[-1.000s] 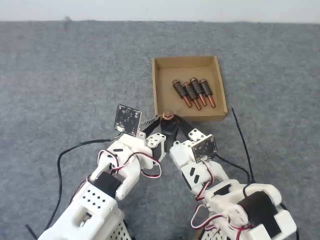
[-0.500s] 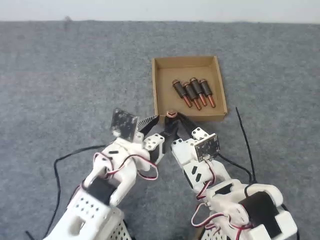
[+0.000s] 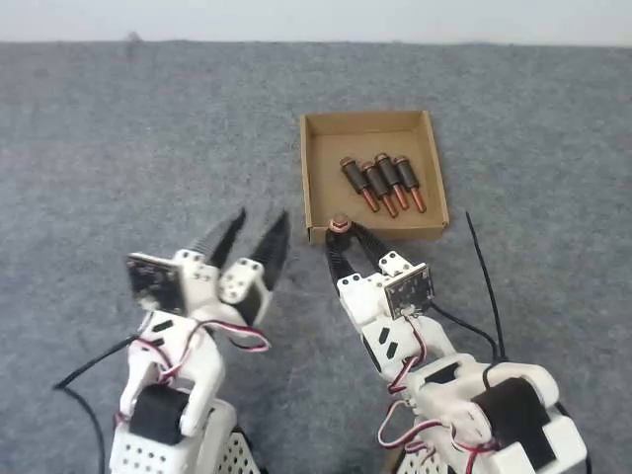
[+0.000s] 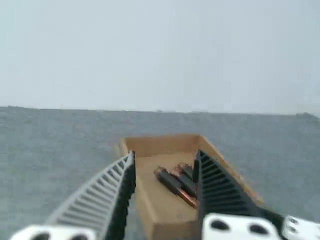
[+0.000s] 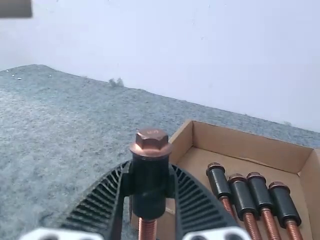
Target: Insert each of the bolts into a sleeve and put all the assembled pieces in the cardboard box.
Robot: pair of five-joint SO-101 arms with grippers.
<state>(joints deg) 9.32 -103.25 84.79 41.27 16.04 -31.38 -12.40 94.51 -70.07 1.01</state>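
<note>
My right gripper (image 3: 341,235) is shut on an upright black sleeve (image 5: 149,185) with a copper bolt (image 5: 151,142) through it, the head on top. It holds the piece just outside the near wall of the cardboard box (image 3: 370,116). Several assembled pieces (image 3: 383,185) lie side by side on the box floor, also seen in the right wrist view (image 5: 250,192). My left gripper (image 3: 262,217) stands open and empty to the left of the box, apart from the held piece. Between its fingers (image 4: 117,182) the left wrist view shows the box (image 4: 160,141) and the pieces (image 4: 175,182).
Grey carpet (image 3: 148,148) covers the table all around the box. A black cable (image 3: 479,276) runs along the right arm, close to the box's near right corner. Another cable (image 3: 84,370) trails beside the left arm's base.
The left arm has pulled back and to the left, away from the bolt head where it met the right gripper. The right gripper still holds the bolt and sleeve in place.
</note>
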